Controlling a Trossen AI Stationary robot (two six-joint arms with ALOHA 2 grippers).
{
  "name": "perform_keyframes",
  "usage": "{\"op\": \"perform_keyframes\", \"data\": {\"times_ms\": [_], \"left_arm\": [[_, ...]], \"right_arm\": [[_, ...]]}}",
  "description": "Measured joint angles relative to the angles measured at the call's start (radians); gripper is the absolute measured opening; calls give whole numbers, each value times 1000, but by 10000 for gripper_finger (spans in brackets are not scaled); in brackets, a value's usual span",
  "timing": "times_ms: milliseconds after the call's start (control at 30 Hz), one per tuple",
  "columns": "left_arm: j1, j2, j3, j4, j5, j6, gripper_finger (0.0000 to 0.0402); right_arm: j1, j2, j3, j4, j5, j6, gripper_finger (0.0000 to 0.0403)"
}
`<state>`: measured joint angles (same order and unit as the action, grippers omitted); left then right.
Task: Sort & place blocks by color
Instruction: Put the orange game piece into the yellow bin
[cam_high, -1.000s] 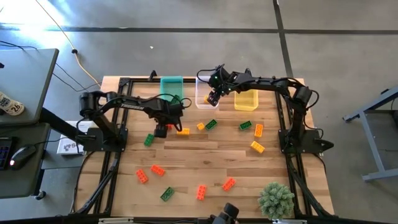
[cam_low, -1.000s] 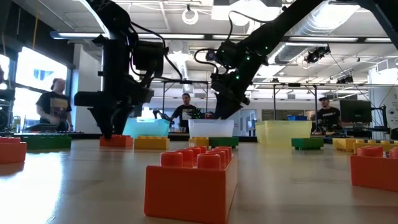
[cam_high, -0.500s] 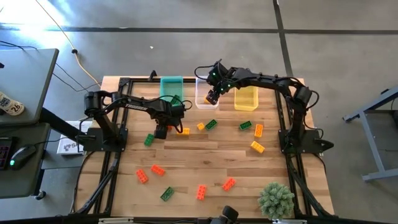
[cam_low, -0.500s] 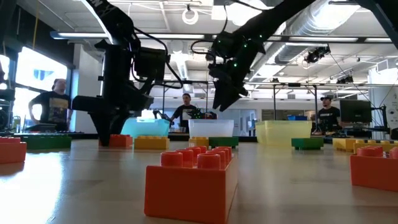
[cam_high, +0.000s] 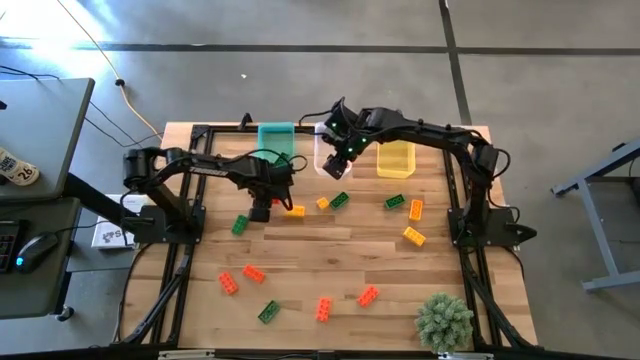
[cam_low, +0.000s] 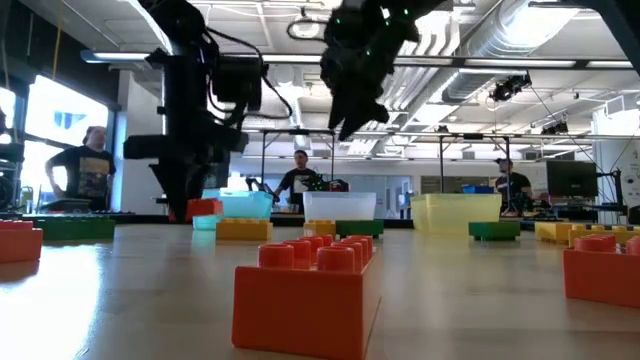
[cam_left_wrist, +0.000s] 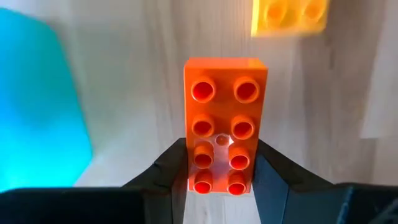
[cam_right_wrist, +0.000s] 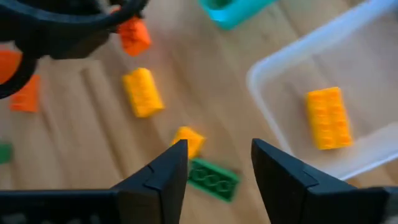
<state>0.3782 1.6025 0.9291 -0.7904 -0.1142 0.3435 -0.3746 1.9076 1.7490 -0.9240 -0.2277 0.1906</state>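
Left hand (cam_left_wrist: 219, 177): fingers (cam_left_wrist: 171, 174) clamped on the long sides of an orange-red 2x4 brick (cam_left_wrist: 224, 124), studs facing the wrist camera. Low view shows the brick (cam_low: 204, 208) raised clear of the bench (cam_low: 150, 290), hanging at the tip of the hand. A yellow brick (cam_left_wrist: 289, 15) lies on the wood just beyond the held one; the teal bin (cam_left_wrist: 37, 106) sits off to one side of the hand.

Left arm pose: reaches from its base at the bench's left edge across toward the middle, forearm roughly level, wrist turned down so the hand (cam_high: 262, 208) points at the bench just in front of the teal bin (cam_high: 276, 140).

Right hand (cam_right_wrist: 214, 165): fingers (cam_right_wrist: 165, 171) apart, nothing between them. It hangs high above the near edge of the clear bin (cam_right_wrist: 298, 81), which holds one yellow-orange brick (cam_right_wrist: 326, 118). Below the hand, on the wood, a small yellow brick (cam_right_wrist: 188, 140) lies beside a green brick (cam_right_wrist: 214, 179); a longer yellow brick (cam_right_wrist: 143, 92) lies farther out, toward the left hand.

Right arm pose: stretched from its base on the right across the yellow bin (cam_high: 396, 160), elbow high, hand (cam_high: 336, 142) over the clear bin (cam_high: 325, 158). Low view puts this hand (cam_low: 350, 105) well above all the bins.

Other bricks lie scattered over the near half of the bench, well apart from both hands: orange-red ones (cam_high: 252, 272), and a green one (cam_high: 268, 312)
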Motion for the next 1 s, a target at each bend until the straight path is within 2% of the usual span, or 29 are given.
{"op": "perform_keyframes", "data": {"times_ms": [367,600,767,1000], "left_arm": [[-5,-233,0,25,4,-2,110],[-56,-358,1,38,-81,-27,110],[-113,-395,2,40,-136,-42,110],[-171,-396,2,103,-189,-71,110]], "right_arm": [[160,0,115,-31,-2,148,154],[209,0,119,2,16,236,156],[222,0,119,98,62,299,188],[218,0,119,202,64,394,244]]}}
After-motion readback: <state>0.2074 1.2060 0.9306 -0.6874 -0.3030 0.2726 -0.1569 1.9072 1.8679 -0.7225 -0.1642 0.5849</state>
